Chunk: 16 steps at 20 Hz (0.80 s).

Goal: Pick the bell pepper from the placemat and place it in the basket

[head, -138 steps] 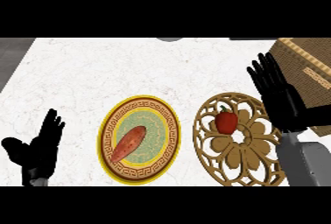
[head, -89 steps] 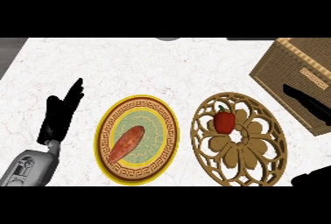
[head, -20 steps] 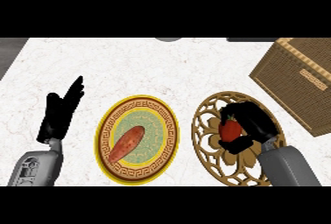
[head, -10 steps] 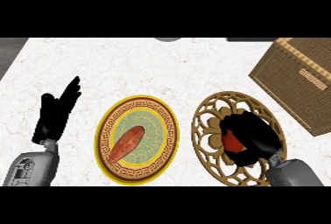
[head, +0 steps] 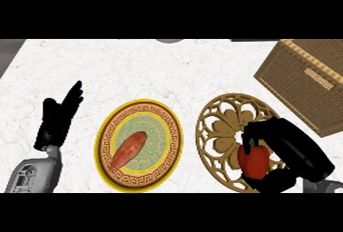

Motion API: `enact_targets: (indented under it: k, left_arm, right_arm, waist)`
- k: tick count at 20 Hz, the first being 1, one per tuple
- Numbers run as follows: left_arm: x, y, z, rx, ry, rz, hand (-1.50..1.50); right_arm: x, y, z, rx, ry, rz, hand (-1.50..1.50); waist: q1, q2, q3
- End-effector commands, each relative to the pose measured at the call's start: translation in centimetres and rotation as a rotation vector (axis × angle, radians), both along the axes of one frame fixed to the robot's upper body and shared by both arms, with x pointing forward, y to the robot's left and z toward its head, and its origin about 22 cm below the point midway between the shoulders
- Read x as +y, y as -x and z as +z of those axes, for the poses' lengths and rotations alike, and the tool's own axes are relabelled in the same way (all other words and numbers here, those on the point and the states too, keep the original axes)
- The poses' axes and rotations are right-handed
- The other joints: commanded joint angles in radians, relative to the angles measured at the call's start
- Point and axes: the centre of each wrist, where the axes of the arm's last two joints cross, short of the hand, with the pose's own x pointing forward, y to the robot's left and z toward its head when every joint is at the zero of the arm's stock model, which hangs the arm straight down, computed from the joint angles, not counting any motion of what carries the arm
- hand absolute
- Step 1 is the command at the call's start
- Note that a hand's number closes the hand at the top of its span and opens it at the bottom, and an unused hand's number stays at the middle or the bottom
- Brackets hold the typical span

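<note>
A red bell pepper (head: 254,161) with a green stem is held over the near right part of the round, tan, openwork placemat (head: 220,128). My right hand (head: 291,149) is curled round it from the right, with fingers above and thumb below. The woven brown basket (head: 308,81) stands at the far right, beyond the placemat. My left hand (head: 59,118) rests open at the left of the counter, fingers pointing away.
A yellow and green patterned plate (head: 164,131) lies between the hands, with a reddish sweet potato (head: 126,150) on it. White marble counter stretches behind the plate and placemat up to the far edge.
My right hand came back from the right edge of view, closed round the pepper on the placemat and drew it toward the near right. The left hand has stayed in place for the last second.
</note>
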Motion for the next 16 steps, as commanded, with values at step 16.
enact_targets:
  k: [16]
  left_arm:
    - [-0.7, -0.6, 0.4, 0.008, 0.013, -0.033, 0.00]
  right_arm:
    - [-3.9, 1.0, 22.6, -0.122, -0.345, -0.228, 1.50]
  waist:
    - [0.021, 0.001, -0.001]
